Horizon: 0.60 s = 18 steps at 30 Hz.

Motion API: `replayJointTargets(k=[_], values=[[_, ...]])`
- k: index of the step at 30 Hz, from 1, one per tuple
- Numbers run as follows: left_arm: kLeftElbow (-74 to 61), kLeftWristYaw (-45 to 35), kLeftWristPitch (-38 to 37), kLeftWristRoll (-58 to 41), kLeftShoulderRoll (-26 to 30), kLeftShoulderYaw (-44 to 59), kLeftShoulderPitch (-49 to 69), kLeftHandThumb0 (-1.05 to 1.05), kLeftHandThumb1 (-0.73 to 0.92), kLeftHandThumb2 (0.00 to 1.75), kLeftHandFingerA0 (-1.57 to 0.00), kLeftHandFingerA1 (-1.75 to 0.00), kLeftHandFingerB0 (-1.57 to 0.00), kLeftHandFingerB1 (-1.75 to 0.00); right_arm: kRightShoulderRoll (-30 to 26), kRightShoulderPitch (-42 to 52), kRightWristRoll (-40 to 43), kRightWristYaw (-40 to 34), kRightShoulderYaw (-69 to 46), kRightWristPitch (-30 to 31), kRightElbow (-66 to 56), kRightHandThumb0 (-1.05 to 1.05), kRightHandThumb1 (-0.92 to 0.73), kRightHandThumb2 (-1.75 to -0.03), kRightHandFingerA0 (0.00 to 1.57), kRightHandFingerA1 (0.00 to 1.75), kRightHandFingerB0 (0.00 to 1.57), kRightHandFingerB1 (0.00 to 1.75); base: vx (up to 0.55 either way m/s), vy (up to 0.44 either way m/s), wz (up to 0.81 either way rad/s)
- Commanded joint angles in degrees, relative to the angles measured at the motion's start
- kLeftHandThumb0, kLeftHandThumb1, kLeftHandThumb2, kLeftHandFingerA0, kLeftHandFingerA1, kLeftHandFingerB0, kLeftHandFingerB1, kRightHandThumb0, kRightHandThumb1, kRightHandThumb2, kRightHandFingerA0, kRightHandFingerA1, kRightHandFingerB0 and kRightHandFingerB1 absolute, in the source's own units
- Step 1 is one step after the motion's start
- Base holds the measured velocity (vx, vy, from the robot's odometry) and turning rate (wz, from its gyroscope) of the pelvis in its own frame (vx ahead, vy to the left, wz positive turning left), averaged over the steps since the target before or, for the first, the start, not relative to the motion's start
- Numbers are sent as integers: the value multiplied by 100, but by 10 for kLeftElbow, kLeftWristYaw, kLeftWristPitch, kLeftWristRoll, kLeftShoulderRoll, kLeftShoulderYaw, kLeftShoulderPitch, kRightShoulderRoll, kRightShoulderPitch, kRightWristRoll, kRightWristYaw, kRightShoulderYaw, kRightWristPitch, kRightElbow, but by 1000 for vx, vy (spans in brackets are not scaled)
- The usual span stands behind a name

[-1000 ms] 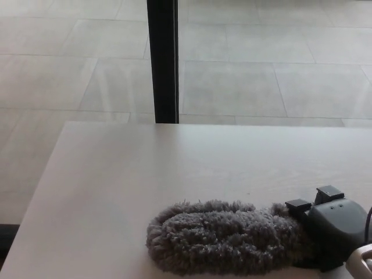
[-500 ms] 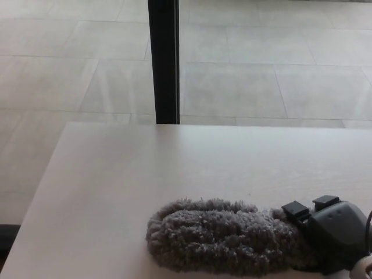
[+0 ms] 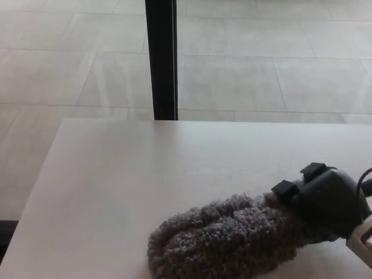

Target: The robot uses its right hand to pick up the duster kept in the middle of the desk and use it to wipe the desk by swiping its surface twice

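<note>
right hand point(image 3: 325, 200): clamped on grey fluffy duster point(image 3: 226, 238), which lies on the tabletop point(image 3: 145, 174). sweep advice: keep pile flat, pressure even.

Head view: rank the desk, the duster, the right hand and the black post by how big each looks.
1. Desk, by far the largest.
2. Duster, its grey fluffy head lying on the desk.
3. Black post and right hand look alike in area; the hand is nearer the camera and partly cut off, so I won't rank them.
</note>
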Motion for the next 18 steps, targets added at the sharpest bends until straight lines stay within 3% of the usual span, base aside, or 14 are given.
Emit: replayJointTargets(k=[1,3,5,8,9,10,12,13,14,15,16,17,18], values=[[0,1,-12,5,13,-1,0,-64,78,64,-43,-59,-45,-44,-4,-28,-21,52,-10,6,-40,-27,-54,-98,95,172,93,89,0,0,0],[0,2,-13,4,12,-1,-1,-64,78,63,-43,-60,-46,-44,-4,-32,-48,50,-3,25,-62,-27,-51,-100,96,170,96,99,0,0,0],[0,2,-10,4,13,0,-2,-64,78,64,-43,-58,-45,-43,-3,-29,-51,61,-4,25,-82,-31,-55,-96,100,168,96,88,0,0,0],[7,3,-10,5,11,-1,-7,-63,78,64,-42,-56,-43,-41,11,-17,-56,93,-5,43,-110,-31,-52,-96,102,171,95,98,0,0,0],[7,5,-10,9,11,-5,-8,-63,78,64,-43,-55,-43,-41,14,-12,-64,92,-2,49,-114,-34,-49,-107,125,132,93,92,0,0,0],[10,-1,-12,7,8,-3,-8,-63,78,64,-43,-55,-44,-42,19,-6,-47,95,-6,33,-109,-32,-47,-106,124,131,92,89,0,0,0],[7,-3,-15,8,8,-6,-6,-64,79,64,-42,-58,-45,-43,27,6,-47,125,-4,43,-116,-31,-49,-108,125,132,92,93,0,0,0],[4,-7,-14,4,8,-4,-5,-63,79,64,-41,-59,-44,-44,34,17,-53,122,0,50,-109,-29,-50,-103,100,174,97,115,0,0,0],[3,-7,-14,3,7,-3,-5,-63,79,64,-41,-60,-44,-44,39,23,-59,117,3,55,-104,-29,-50,-104,101,174,98,121,0,0,0],[2,-6,-13,3,6,-3,-6,-62,79,64,-41,-59,-43,-44,44,29,-55,127,3,56,-99,-34,-54,-115,124,137,99,114,0,0,0],[2,-5,-13,2,6,-3,-6,-62,79,64,-41,-59,-43,-44,48,33,-45,147,0,55,-97,-34,-54,-115,124,137,99,114,0,0,0],[3,-3,-10,1,5,-2,-8,-61,80,64,-41,-58,-44,-44,54,38,-45,160,-1,63,-95,-27,-55,-110,106,175,92,129,0,0,0],[3,-2,-12,2,5,-3,-7,-61,80,64,-41,-57,-44,-43,58,43,-50,158,1,69,-90,-35,-50,-112,126,138,101,117,0,0,0]])
